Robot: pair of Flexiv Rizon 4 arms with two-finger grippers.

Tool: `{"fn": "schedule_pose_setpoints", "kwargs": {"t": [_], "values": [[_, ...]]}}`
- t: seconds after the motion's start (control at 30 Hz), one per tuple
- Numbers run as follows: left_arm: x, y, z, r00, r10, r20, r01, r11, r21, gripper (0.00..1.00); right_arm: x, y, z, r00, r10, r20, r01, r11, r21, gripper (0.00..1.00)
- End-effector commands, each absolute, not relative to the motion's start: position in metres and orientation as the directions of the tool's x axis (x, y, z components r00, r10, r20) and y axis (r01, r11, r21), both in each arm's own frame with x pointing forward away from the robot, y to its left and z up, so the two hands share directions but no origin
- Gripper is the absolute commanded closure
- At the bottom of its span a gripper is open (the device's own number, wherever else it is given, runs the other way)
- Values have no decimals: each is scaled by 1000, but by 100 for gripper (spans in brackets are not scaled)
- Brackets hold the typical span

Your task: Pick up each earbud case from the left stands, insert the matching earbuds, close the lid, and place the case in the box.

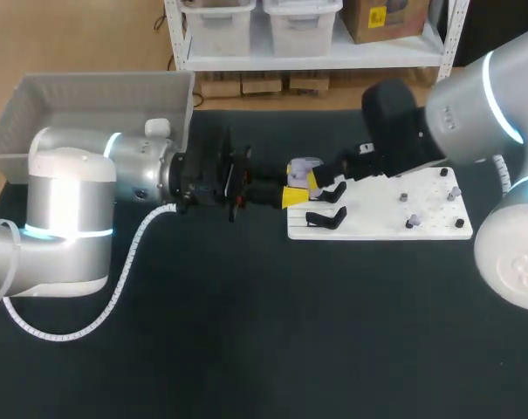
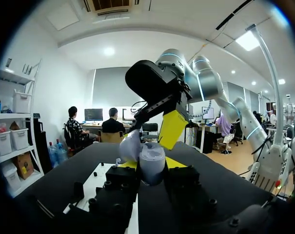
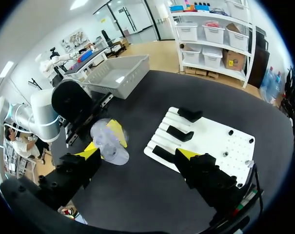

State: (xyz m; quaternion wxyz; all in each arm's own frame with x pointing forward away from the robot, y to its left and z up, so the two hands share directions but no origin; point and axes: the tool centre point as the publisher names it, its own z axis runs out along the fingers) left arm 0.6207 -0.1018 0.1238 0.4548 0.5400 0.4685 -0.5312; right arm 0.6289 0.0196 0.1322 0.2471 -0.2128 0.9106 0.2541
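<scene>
A pale lavender earbud case [image 1: 304, 165] with its lid up is held above the table's middle, my left gripper [image 1: 291, 190] shut on it. In the left wrist view the case [image 2: 151, 162] stands between that gripper's [image 2: 151, 168] yellow tips, lid [image 2: 130, 146] tilted back. My right gripper [image 1: 321, 181] hangs open right beside the case, one yellow fingertip [image 2: 172, 128] just above it. From the right wrist, the case [image 3: 108, 142] lies ahead of my open right gripper [image 3: 137, 155], nearer one finger. Three black stands [image 3: 179, 132] line the white board's left end.
The white board [image 1: 381, 229] lies right of centre, with small pegs or earbuds [image 1: 408, 223] on its right half. A grey box [image 1: 89, 103] sits at the back left, behind my left arm. Black tabletop stretches in front.
</scene>
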Motion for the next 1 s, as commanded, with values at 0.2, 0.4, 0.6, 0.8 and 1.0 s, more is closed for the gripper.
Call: {"fn": "schedule_pose_setpoints", "kwargs": {"t": [0.2, 0.4, 0.6, 0.8, 1.0], "values": [[620, -102, 123, -1, 22, -1000, 989, -146, -4, 100, 631, 14, 153, -752, -257, -607, -516, 802, 300, 0], [619, -103, 129, 62, 13, -998, 986, -153, 59, 100, 630, -3, 179, -702, -350, -621, -536, 833, 137, 0], [617, -104, 133, 107, -8, -994, 982, -154, 107, 100, 631, -27, 190, -706, -433, -560, -543, 839, 37, 0], [616, -106, 132, 111, -14, -994, 983, -145, 112, 100, 630, -50, 189, -722, -478, -501, -542, 840, -21, 0], [616, -106, 132, 111, -14, -994, 983, -145, 112, 100, 631, -78, 173, -751, -528, -396, -550, 833, -67, 0]]}}
